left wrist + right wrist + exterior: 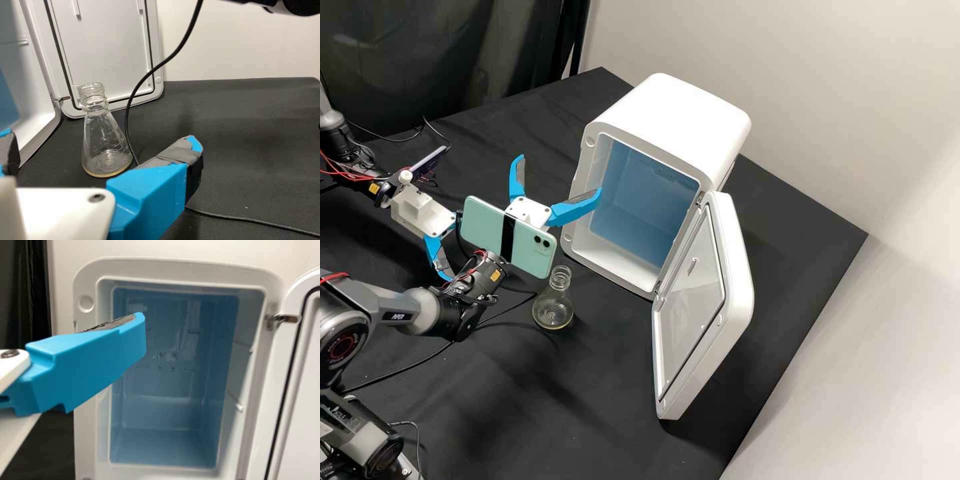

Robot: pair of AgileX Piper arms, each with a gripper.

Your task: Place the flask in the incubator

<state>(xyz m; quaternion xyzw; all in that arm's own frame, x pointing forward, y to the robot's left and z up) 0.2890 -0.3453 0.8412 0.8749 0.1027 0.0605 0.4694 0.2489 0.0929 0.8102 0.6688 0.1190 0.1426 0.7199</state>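
Note:
A clear, empty conical flask [553,303] [102,135] stands upright on the black bench, just in front of the white incubator [667,127]. The incubator's door [700,300] [105,45] hangs wide open, and its blue inside [170,390] holds nothing. My right gripper [557,177] hovers open before the opening, above and behind the flask, with one blue finger [85,365] pointing at the cavity. My left gripper [439,261] [100,160] is low on the bench to the left of the flask, open, with the flask ahead of its fingers and apart from them.
A black cable [145,85] hangs from the right arm down to the bench next to the flask. More wires [360,177] lie at the back left. The bench edge [787,373] runs close past the open door, with the wall beyond.

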